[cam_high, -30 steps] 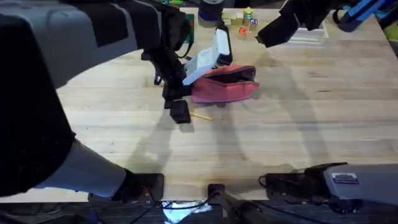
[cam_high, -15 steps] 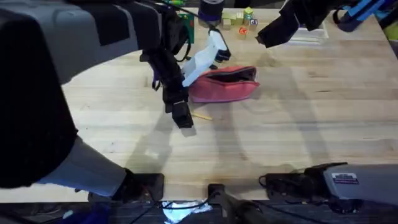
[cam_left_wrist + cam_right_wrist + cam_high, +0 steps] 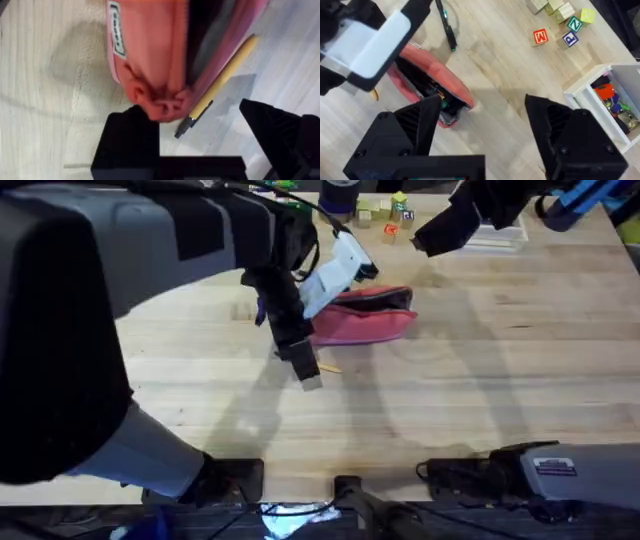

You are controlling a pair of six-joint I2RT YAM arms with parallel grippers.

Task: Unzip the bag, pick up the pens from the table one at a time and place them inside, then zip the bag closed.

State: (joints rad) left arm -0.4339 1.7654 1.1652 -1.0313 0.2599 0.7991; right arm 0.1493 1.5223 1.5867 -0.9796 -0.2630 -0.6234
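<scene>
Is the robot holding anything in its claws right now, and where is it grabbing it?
Nothing is held. The left claw is open near the pink bag's end and the yellow pen. The right claw is open too.

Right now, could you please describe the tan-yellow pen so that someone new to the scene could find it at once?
Start at the wooden table and find the pink bag near its middle, lying unzipped. The tan-yellow pen lies flat on the wood right beside the bag, by its end. Its slim yellow barrel and dark tip set it apart from the soft pink pouch.
</scene>
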